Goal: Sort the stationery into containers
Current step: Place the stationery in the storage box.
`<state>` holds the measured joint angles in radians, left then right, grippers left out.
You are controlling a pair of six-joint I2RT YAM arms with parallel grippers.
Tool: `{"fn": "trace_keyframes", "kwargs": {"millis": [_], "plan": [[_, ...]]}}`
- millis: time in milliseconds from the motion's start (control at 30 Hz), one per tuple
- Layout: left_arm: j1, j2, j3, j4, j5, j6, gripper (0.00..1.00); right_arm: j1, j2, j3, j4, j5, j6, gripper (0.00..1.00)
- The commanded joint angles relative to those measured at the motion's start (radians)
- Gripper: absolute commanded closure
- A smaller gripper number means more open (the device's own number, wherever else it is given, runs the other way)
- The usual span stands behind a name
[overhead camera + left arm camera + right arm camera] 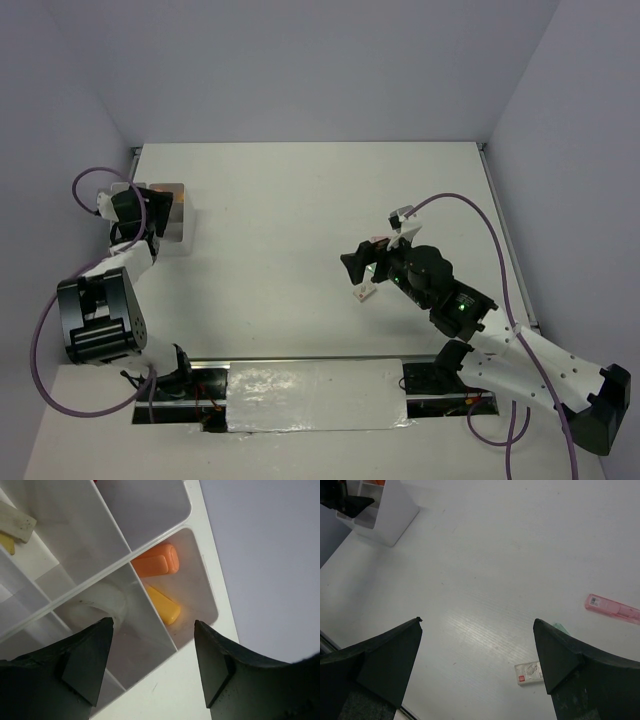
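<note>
White translucent box (145, 505) with square compartments, at the table's far left. One compartment holds an orange piece (157, 560) and a yellow piece (164, 605), lying flat and apart. The neighbouring one holds a clear tape ring (102, 602). Another holds a white eraser (15, 522). On the open table, well apart from the box, lie a pink bar (612, 608) and a small red-labelled eraser (530, 672).

left pincer (152, 624) spread wide, tilted forward, right pincer (477, 621) spread wide, tilted forward, both empty

left arm (100, 320): black, white | right arm (520, 360): black, white, green light (462, 308) | cables (470, 205): purple
</note>
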<state>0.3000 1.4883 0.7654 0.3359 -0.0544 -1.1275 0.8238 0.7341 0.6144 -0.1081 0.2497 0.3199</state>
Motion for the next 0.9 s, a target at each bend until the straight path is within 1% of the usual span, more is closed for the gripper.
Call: {"fn": "trace_keyframes", "kwargs": {"millis": [0,100,167,200,267,367,467,533,567,600,633,667,700,733,767,800,833,867], "plan": [[-0.006,-0.078,-0.017,-0.026,-0.022,0.024,0.22,-0.003,0.002,0.001,0.047,-0.004,-0.013,0.0],[-0.013,-0.108,0.008,-0.098,-0.048,0.046,0.18,-0.005,0.008,0.002,0.053,-0.007,-0.012,0.0],[-0.019,-0.105,0.057,-0.193,-0.076,0.063,0.17,-0.005,0.014,0.004,0.053,-0.01,-0.012,0.0],[-0.028,-0.091,0.077,-0.224,-0.084,0.066,0.13,-0.003,0.014,0.005,0.051,-0.01,-0.01,0.0],[-0.032,-0.074,0.113,-0.268,-0.084,0.071,0.12,-0.006,0.013,0.005,0.051,-0.013,-0.01,0.0],[-0.035,-0.06,0.121,-0.273,-0.071,0.074,0.13,-0.003,0.007,0.002,0.051,-0.012,-0.012,0.0],[-0.062,-0.103,0.115,-0.267,-0.087,0.127,0.12,-0.003,0.005,-0.001,0.05,-0.009,-0.01,0.0],[-0.136,-0.155,0.138,-0.27,-0.111,0.187,0.09,-0.003,0.004,-0.001,0.048,0.0,-0.007,0.0],[-0.178,-0.169,0.152,-0.278,-0.123,0.266,0.07,-0.003,-0.001,-0.002,0.05,0.006,-0.005,0.0],[-0.271,-0.186,0.172,-0.311,-0.149,0.305,0.03,-0.003,-0.005,-0.007,0.051,0.017,-0.004,0.0],[-0.316,-0.189,0.208,-0.333,-0.165,0.375,0.01,-0.003,-0.019,-0.007,0.047,0.061,0.014,0.0],[-0.367,-0.194,0.213,-0.333,-0.157,0.417,0.01,-0.003,-0.03,-0.008,0.039,0.098,0.028,0.0],[-0.446,-0.204,0.209,-0.31,-0.106,0.449,0.01,-0.005,-0.039,-0.004,0.007,0.147,0.044,0.0],[-0.484,-0.212,0.174,-0.272,-0.061,0.524,0.01,-0.003,-0.065,0.001,-0.02,0.251,0.086,0.0],[-0.521,-0.221,0.148,-0.221,0.003,0.57,0.01,-0.002,-0.081,0.008,-0.051,0.296,0.106,0.0],[-0.588,-0.229,0.091,-0.134,0.133,0.606,0.01,-0.003,-0.094,0.034,-0.126,0.334,0.149,0.0],[-0.623,-0.224,0.071,-0.108,0.187,0.682,0.01,-0.003,-0.114,0.048,-0.161,0.368,0.166,0.0],[-0.66,-0.215,0.061,-0.101,0.223,0.722,0.01,-0.005,-0.149,0.062,-0.192,0.396,0.183,0.0]]}}
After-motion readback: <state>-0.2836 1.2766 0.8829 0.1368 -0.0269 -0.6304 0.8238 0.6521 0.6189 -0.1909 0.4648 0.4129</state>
